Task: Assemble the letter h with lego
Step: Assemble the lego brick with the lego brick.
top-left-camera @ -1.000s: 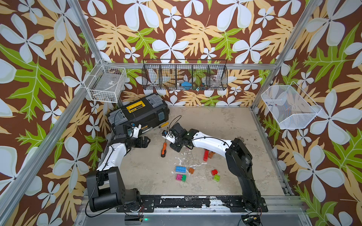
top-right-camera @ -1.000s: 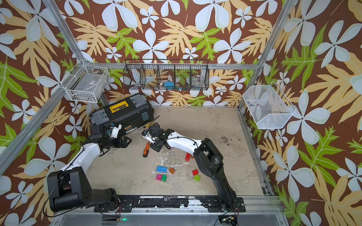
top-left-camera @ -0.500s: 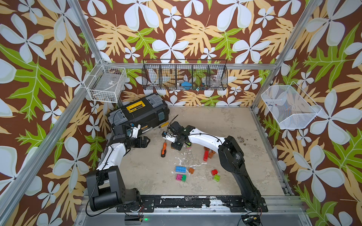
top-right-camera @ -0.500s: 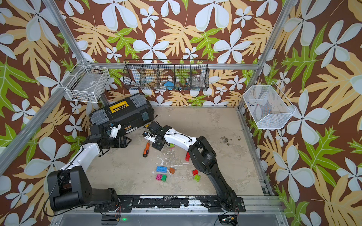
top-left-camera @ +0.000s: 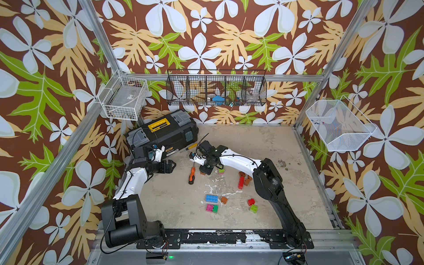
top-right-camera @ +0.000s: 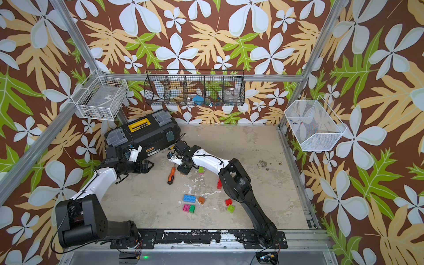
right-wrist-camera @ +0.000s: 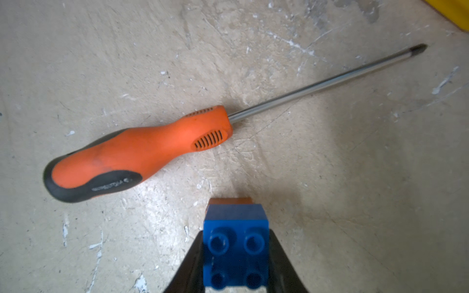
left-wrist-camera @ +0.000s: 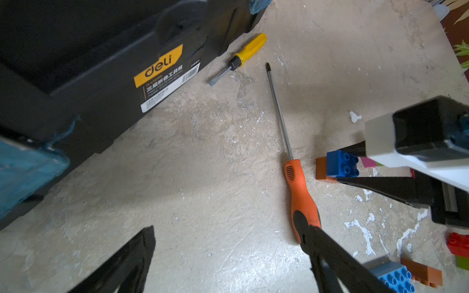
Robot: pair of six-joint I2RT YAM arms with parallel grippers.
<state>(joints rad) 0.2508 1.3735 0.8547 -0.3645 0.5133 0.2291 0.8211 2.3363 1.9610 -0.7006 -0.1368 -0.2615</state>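
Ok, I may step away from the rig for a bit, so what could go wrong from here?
1. The jaws of the right gripper pinch only the blue brick. The orange brick stuck to it sits outside the grip and might pop off if bumped.
2. The orange-handled screwdriver lies close beside that pair, so a low sweep could strike it and jar the hold.

glossy plastic blue brick (right-wrist-camera: 236, 243), scuffed matt tabletop (right-wrist-camera: 355, 177)
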